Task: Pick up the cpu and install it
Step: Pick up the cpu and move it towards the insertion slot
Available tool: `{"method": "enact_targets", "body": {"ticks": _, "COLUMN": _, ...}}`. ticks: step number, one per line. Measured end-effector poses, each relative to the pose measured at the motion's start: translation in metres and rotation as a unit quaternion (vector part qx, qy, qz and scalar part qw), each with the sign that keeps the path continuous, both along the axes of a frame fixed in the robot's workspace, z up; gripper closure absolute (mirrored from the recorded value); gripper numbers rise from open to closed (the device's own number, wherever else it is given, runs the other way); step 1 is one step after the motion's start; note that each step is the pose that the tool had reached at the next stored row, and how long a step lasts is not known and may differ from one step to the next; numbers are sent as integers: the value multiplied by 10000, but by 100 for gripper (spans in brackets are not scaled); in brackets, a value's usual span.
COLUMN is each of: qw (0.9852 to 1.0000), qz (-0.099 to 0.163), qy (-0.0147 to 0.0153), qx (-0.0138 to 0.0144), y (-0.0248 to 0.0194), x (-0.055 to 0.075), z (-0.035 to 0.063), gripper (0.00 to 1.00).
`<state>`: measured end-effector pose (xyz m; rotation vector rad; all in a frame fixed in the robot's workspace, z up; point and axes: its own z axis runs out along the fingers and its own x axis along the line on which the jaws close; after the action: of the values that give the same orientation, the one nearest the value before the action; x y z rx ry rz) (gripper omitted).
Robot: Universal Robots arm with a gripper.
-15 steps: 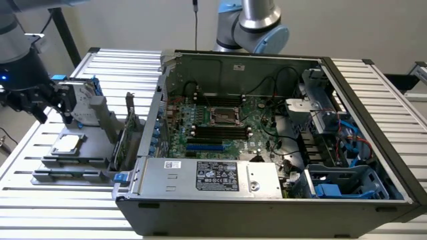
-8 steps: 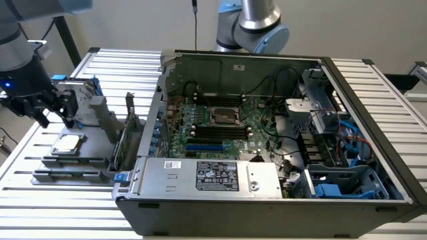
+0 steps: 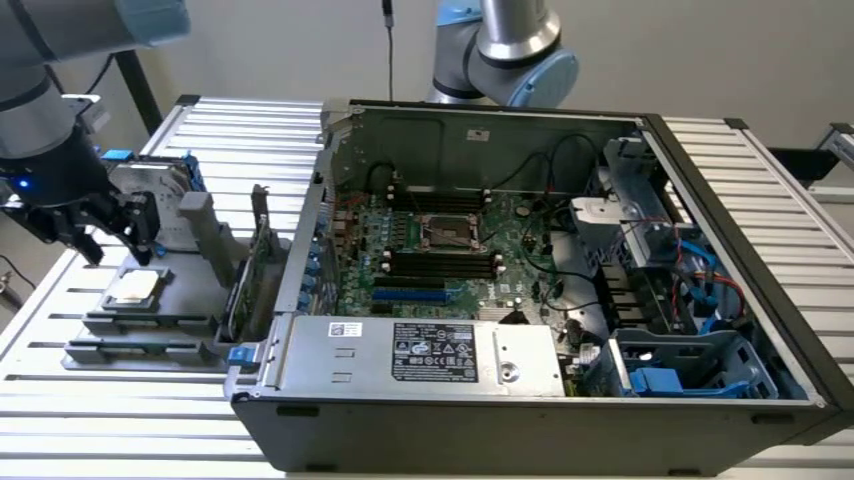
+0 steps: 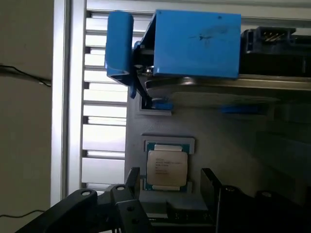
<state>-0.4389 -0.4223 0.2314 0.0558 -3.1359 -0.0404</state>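
We see the gripper [image 3: 118, 250] hanging just above the cpu [image 3: 134, 289], jaws spread wide and holding nothing. In the wrist view the two black fingers [image 4: 132, 177] stand one on each side of the chip and clear of it.

Edges and room:
- The cpu sits on the grey holder block [image 3: 147, 322], on the slatted table [image 3: 80, 400], at the exterior view's left, outside the case.
- The hard drive with blue rails [image 3: 150, 185] stands just behind the holder. In the wrist view its blue end [image 4: 197, 43] is near the chip but apart from it.
- An upright card [image 3: 256, 250] stands between the holder and the case wall, so that side is tight.
- Above the cpu it is open apart from the gripper itself.

Containers:
- In the wrist view the cpu [image 4: 166, 167] lies flat in a shallow square recess of the holder, metal top up, pale rim showing around it.
- The PC case [image 3: 534, 430] lies open-side up. The motherboard [image 3: 441, 260] sits inside, with the socket [image 3: 454, 232] mid-board between rows of memory slots.
- The power supply [image 3: 414, 350] fills the near edge of the case.

Pose: the arm [image 3: 47, 110] comes down from the exterior view's upper left, with the wrist near vertical and the fingers pointing down at the holder.
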Motion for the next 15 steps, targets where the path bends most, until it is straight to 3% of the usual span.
{"method": "enact_targets", "body": {"ticks": 15, "qw": 9996, "qz": -299, "qy": 7, "qx": 4, "y": -35, "x": -3, "z": -250, "gripper": 38}}
